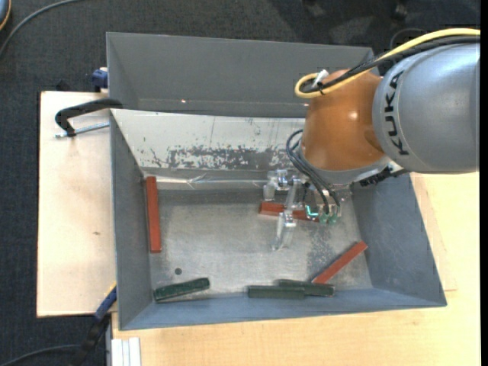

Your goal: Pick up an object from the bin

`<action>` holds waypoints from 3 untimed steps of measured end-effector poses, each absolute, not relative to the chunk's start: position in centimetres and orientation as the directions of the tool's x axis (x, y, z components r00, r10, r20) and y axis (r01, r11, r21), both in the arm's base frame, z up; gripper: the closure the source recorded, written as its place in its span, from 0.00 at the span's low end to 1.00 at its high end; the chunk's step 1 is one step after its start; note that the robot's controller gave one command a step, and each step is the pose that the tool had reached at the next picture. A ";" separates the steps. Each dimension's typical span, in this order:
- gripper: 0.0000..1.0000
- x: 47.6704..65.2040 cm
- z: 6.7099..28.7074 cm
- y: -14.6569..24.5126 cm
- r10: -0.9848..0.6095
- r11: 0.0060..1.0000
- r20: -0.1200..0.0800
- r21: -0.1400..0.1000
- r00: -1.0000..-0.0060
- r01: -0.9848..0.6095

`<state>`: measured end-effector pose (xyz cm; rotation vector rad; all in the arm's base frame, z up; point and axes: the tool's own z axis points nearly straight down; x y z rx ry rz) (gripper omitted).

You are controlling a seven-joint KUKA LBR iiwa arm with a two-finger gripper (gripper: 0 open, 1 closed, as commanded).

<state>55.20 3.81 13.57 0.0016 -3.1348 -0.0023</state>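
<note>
My gripper hangs under the orange wrist cover, right of the bin's middle and near the back wall. It stands open: one metal finger is toward the back wall and the other toward the front. A short red bar lies crosswise in the gap between them, its right end hidden under the gripper body. I see a clear gap on both sides of the bar, so neither finger touches it. A second red bar lies slanted on the floor to the front right of the gripper.
A long red bar leans along the left wall. Three dark green bars lie by the front wall, one at the front left and two at the front middle. A small dark speck sits near the left one.
</note>
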 end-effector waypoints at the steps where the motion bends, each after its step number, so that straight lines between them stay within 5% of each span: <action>1: 0.00 58.6 6.7 -3.2 -0.091 0.996 -0.001 -0.002 -0.996 -0.091; 2: 1.00 58.7 7.1 -2.7 -0.095 0.995 -0.004 0.001 -0.995 -0.095; 3: 1.00 59.1 21.1 -2.8 -0.202 0.979 -0.015 -0.003 -0.979 -0.201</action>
